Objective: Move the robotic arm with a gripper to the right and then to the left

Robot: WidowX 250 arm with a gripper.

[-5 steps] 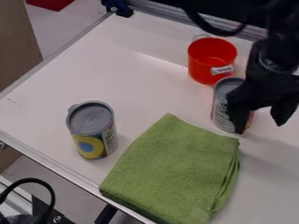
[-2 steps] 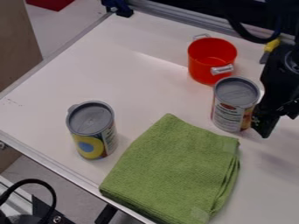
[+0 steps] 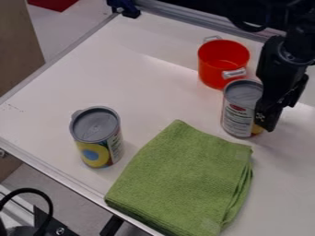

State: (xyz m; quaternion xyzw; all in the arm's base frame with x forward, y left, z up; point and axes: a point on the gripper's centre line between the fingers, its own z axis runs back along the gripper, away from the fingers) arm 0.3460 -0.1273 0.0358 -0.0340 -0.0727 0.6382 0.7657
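Curving in front of the worktop's [image 3: 61,73] near edge, at the lower left, is a black cable [image 3: 51,211]. A folded green cloth [image 3: 184,179] lies flat on the worktop, its left corner close to that near edge. Left of the cloth, also by the near edge, a can with a yellow and blue label [image 3: 96,136] stands upright under its grey lid. Just beyond the cloth's far right corner stands a second can [image 3: 240,108], upright, partly hidden by the black gripper [image 3: 279,115]. The gripper hangs down at the right; whether it is open or closed, I cannot tell, nor whether it touches that can. Farther back, toward the far edge, sits a red pot [image 3: 215,69] with metal handles. The arm [image 3: 301,41] comes in from the upper right, above the far edge. A blue fitting [image 3: 126,8] is at the worktop's far left corner.
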